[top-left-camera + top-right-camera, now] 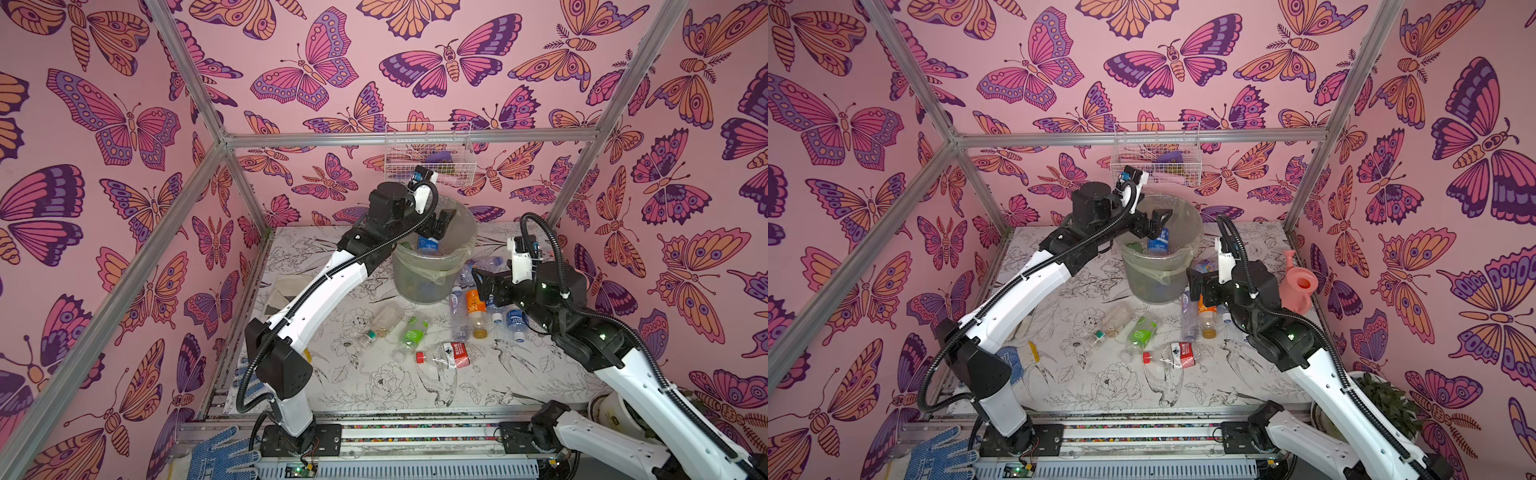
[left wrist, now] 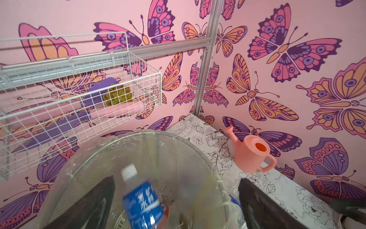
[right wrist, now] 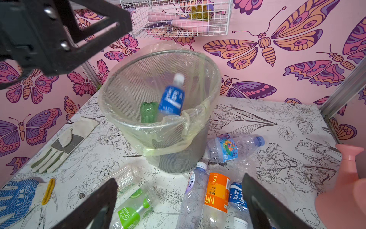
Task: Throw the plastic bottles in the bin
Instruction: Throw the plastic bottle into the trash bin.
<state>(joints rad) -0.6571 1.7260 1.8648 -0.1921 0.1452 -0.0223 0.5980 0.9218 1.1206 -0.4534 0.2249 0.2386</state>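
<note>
Tabletop front-centre: red-label bottle (image 1: 446, 355) lying. Right of centre: right gripper (image 1: 484, 286) held spread (nothing pinched) high above the bottles. Near back edge: blue-label bottle (image 1: 428, 244) loose inside bin (image 1: 415, 282), under spread left gripper (image 1: 438, 226); drop step judged in hand.

Blue-labelled bottle (image 3: 172, 99), grey mesh bin (image 3: 184, 158)
</note>
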